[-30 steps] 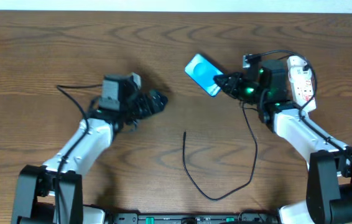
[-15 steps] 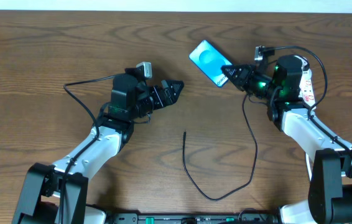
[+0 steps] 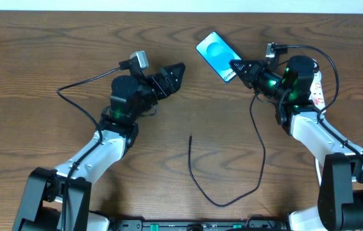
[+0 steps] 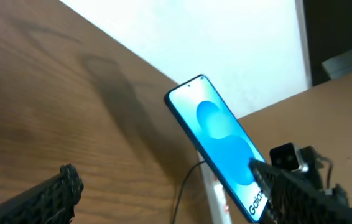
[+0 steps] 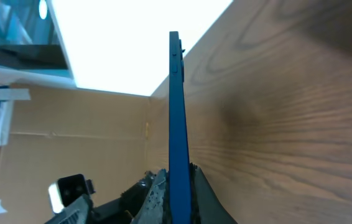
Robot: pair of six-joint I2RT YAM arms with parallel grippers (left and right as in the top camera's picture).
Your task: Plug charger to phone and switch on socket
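Note:
The phone [image 3: 215,54], blue screen up, is held tilted above the back of the table; my right gripper [image 3: 235,67] is shut on its lower end. In the right wrist view the phone [image 5: 176,106] shows edge-on between the jaws [image 5: 176,190]. My left gripper [image 3: 175,70] is open and empty, just left of the phone. In its view the phone [image 4: 219,134] is ahead of the spread fingers [image 4: 163,193]. The charger [image 3: 197,183] lies loose on the table, its plug tip [image 3: 190,136] free at the centre. The socket [image 3: 319,95] is mostly hidden behind my right arm.
The wooden table [image 3: 53,45] ends at a white wall at the back. The white socket strip [image 4: 212,199] and a thin black cable [image 4: 185,183] show under the phone in the left wrist view. A black robot cable [image 3: 79,90] loops left of the left arm.
My left gripper has moved right and toward the back, closer to the phone. My right gripper has carried the phone slightly right and back, and holds it raised.

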